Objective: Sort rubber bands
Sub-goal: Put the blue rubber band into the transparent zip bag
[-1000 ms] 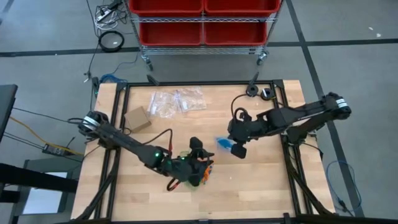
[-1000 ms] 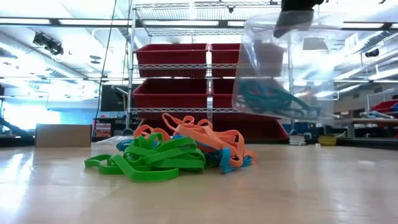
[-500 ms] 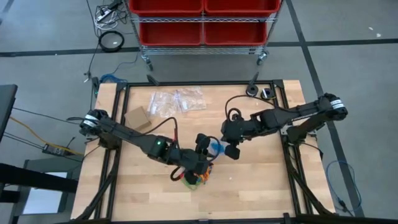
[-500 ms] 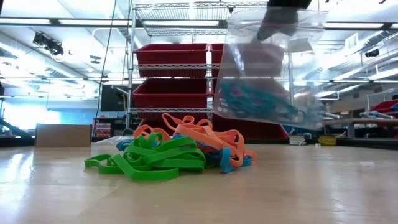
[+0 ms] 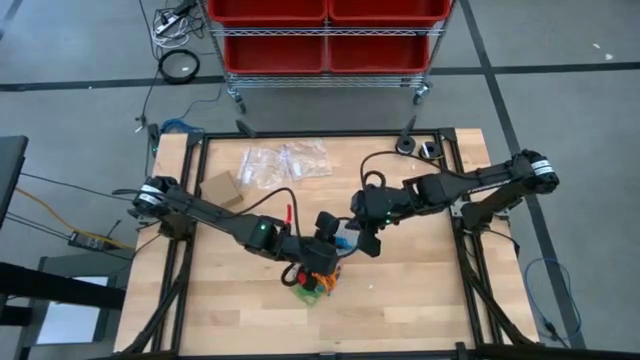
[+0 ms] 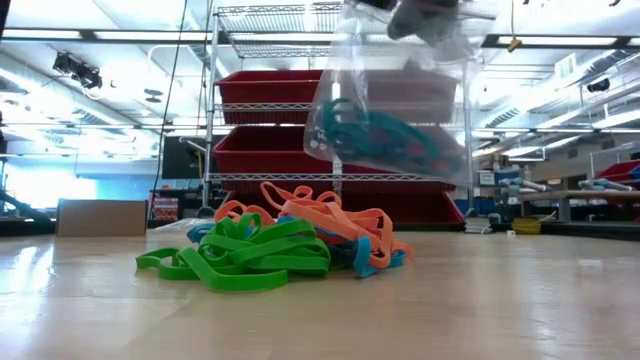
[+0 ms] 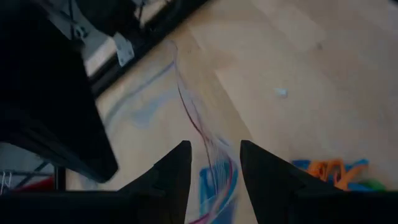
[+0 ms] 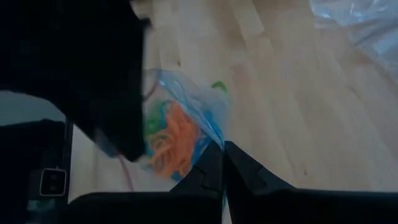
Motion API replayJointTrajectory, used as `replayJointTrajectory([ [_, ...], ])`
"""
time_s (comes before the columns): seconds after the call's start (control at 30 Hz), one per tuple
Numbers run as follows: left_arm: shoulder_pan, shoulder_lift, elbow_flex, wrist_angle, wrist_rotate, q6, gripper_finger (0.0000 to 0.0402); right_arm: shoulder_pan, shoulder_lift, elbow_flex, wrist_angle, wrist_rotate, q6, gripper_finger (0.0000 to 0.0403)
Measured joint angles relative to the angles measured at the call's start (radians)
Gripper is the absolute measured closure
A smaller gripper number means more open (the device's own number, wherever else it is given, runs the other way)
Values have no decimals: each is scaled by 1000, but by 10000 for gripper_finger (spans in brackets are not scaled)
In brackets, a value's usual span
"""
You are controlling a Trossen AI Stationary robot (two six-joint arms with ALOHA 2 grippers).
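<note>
A clump of orange, green and blue rubber bands [image 6: 270, 245] lies on the wooden table near its near edge [image 5: 312, 287]. Above it hangs a clear plastic bag [image 6: 390, 120] with blue bands [image 6: 385, 140] inside; my right gripper [image 5: 368, 240] is shut on it. My left gripper [image 5: 328, 225] is open just left of the bag [image 5: 345, 237]. In the left wrist view its fingers [image 7: 214, 158] stand on either side of the bag's rim [image 7: 199, 124]; whether they touch it I cannot tell. My right gripper [image 8: 222, 152] pinches the bag's top edge [image 8: 214, 134] between its two fingers. The bag hangs below the fingers, lifted clear of the table, its lower part tilted toward the table's left [image 6: 340, 130]. One layer or both, I cannot tell.
Several spare clear bags [image 5: 285, 162] lie near the far edge, with a small cardboard box [image 5: 220, 190] to their left. A black round part [image 5: 405, 145] sits at the far right. A rack of red bins [image 5: 325, 40] stands beyond the table. Bare wood shows right of the clump.
My right gripper has carried the bag toward the table's left, and the bag has swung and tilted leftward, now over the clump. My left gripper has barely moved.
</note>
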Motion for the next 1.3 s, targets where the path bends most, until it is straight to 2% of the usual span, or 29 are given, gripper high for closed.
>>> replayJointTrajectory([
  [0.3, 0, 32, -1, -9, -142, 19, 265, 0, 0, 0, 33, -32, -11, 403],
  [0.4, 0, 32, -1, -7, -162, 22, 305, 0, 0, 0, 31, -41, -13, 403],
  [0.53, -1, 31, -1, -27, -202, 39, 386, 0, 0, 0, 29, -41, -11, 403],
  [0.73, 0, 31, -1, -30, -230, 21, 398, 0, 0, 0, -12, -27, 40, 398],
  [0.87, -1, 31, -1, -31, -265, 14, 399, 0, 0, 0, -55, -13, 56, 365],
  [1.13, -1, 31, -1, -42, -272, -42, 400, -2, -1, 0, -65, -12, 120, 266],
  [1.3, 0, 31, -1, -88, -283, -98, 401, -20, -1, 20, -73, -4, 128, 238],
])
